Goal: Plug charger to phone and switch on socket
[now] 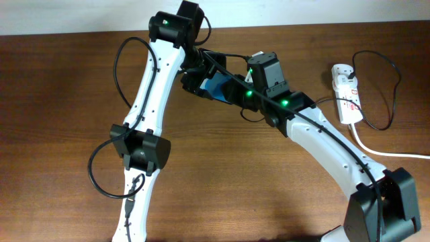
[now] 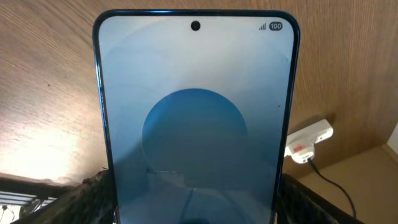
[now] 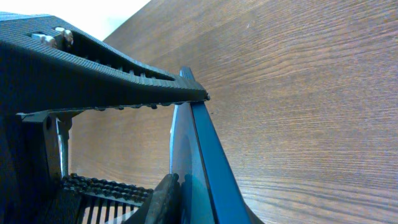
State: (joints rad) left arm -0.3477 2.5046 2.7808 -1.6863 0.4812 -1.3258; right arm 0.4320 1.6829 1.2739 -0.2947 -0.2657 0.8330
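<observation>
The phone (image 1: 216, 89), blue-screened, is held up off the table at the back centre between both grippers. My left gripper (image 1: 195, 77) is shut on its two long edges; in the left wrist view the phone (image 2: 196, 124) fills the frame between the fingers (image 2: 196, 190). My right gripper (image 1: 232, 91) grips it from the other side. In the right wrist view the phone (image 3: 202, 162) stands edge-on between its fingers (image 3: 199, 205). The socket (image 1: 346, 94) lies at the far right and also shows in the left wrist view (image 2: 309, 140). The charger (image 1: 393, 101) loops beside the socket; its tip is hidden.
The socket's thick white cord (image 1: 383, 151) runs off the right edge of the brown wooden table (image 1: 222, 181). The left gripper's black finger (image 3: 112, 74) crosses the top of the right wrist view. A pale wall borders the far table edge.
</observation>
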